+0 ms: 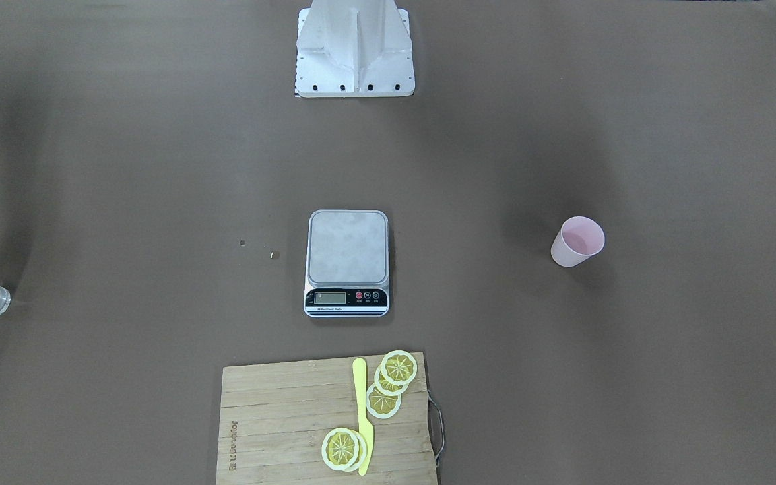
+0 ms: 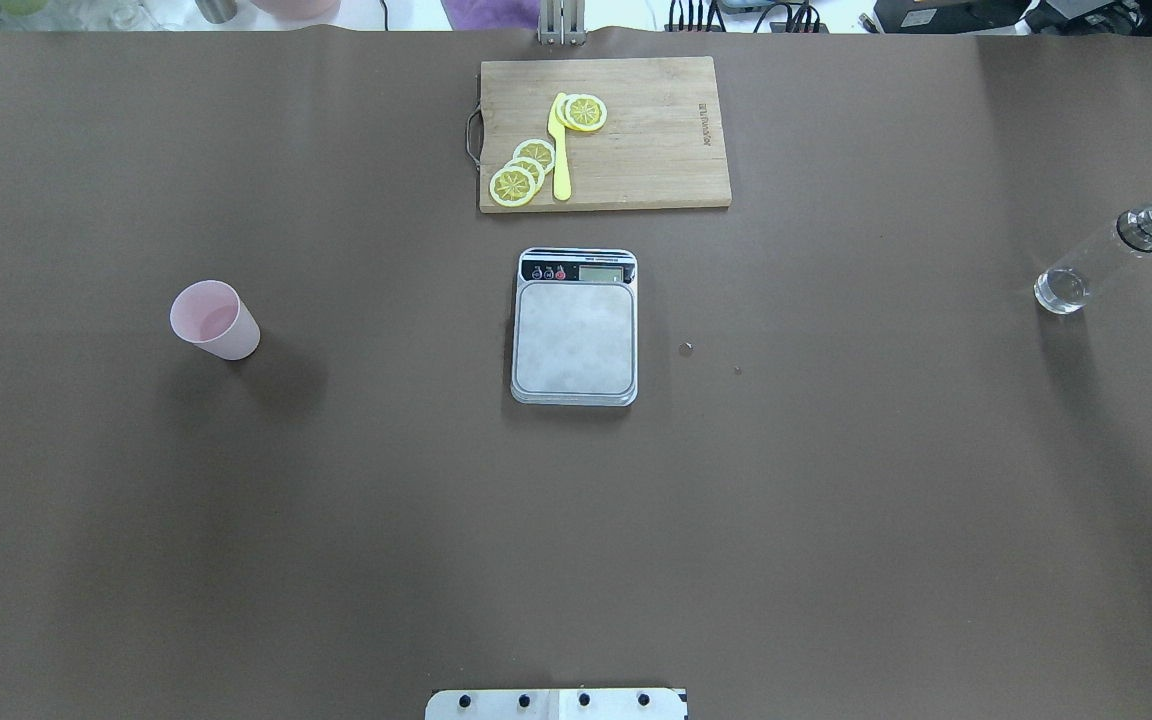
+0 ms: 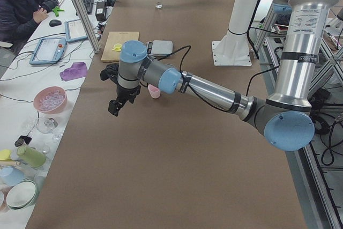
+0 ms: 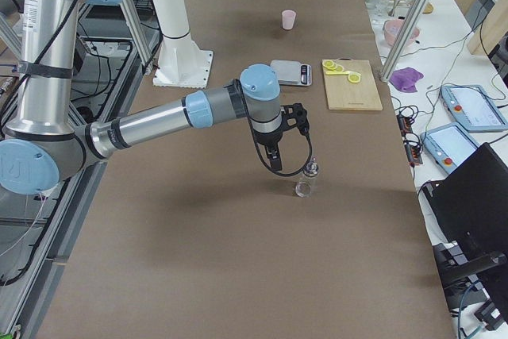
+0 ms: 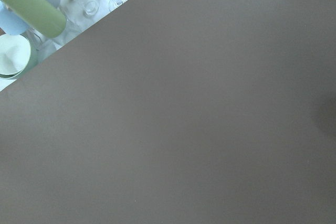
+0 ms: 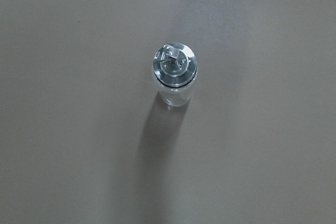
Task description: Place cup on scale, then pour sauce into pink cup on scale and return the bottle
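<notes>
The pale pink cup (image 2: pixel 215 320) stands upright on the brown table, left of the scale; it also shows in the front view (image 1: pixel 577 241). The steel scale (image 2: pixel 575 326) sits mid-table with nothing on its platform. The clear bottle (image 2: pixel 1101 257) with a silver pourer stands at the far right, and shows from above in the right wrist view (image 6: pixel 175 74). My left gripper (image 3: pixel 114 109) hangs above the table away from the cup (image 3: pixel 154 91). My right gripper (image 4: pixel 275 164) hangs close beside the bottle (image 4: pixel 305 182). Both show only in side views, so I cannot tell if they are open or shut.
A wooden cutting board (image 2: pixel 656 150) with lemon slices (image 2: pixel 521 172) and a yellow knife (image 2: pixel 561 150) lies beyond the scale. Two small drops (image 2: pixel 686 348) lie right of the scale. Bowls and glasses (image 3: pixel 50 100) stand on the white bench past the table's left end.
</notes>
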Robot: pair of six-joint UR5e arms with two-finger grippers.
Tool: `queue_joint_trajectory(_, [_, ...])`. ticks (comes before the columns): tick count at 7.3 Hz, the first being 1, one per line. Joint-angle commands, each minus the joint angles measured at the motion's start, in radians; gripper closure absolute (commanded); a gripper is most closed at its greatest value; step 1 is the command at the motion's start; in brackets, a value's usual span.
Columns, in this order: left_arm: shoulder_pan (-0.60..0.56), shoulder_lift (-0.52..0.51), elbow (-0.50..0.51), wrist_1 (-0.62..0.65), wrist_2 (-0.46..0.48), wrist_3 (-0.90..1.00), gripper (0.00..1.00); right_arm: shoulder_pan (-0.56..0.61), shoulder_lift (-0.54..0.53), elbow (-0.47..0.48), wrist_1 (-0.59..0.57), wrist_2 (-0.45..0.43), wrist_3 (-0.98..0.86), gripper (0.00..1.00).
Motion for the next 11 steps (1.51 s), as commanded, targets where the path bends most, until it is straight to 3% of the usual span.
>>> queue_joint_trajectory(1, [0.002,-0.063,0.047,-0.015,-0.101,-0.057,0.02,0.002,-0.047,0.004,0.0,-0.003,-0.002,0.0])
queue_joint_trajectory(3, [0.02,-0.071,0.023,-0.03,-0.121,-0.132,0.02,0.002,-0.049,-0.003,0.001,-0.003,-0.002,0.0])
queue_joint_trajectory(5, [0.176,-0.101,0.026,-0.027,-0.118,-0.228,0.02,0.0,-0.089,-0.029,0.024,-0.015,-0.013,0.0])
queue_joint_trajectory(9, [0.32,-0.111,0.048,-0.038,-0.109,-0.558,0.03,-0.001,-0.11,-0.071,0.031,-0.008,-0.007,0.0])
queue_joint_trajectory(11, [0.435,-0.108,0.046,-0.126,0.018,-0.731,0.03,-0.001,-0.112,-0.071,0.031,-0.006,-0.007,0.0])
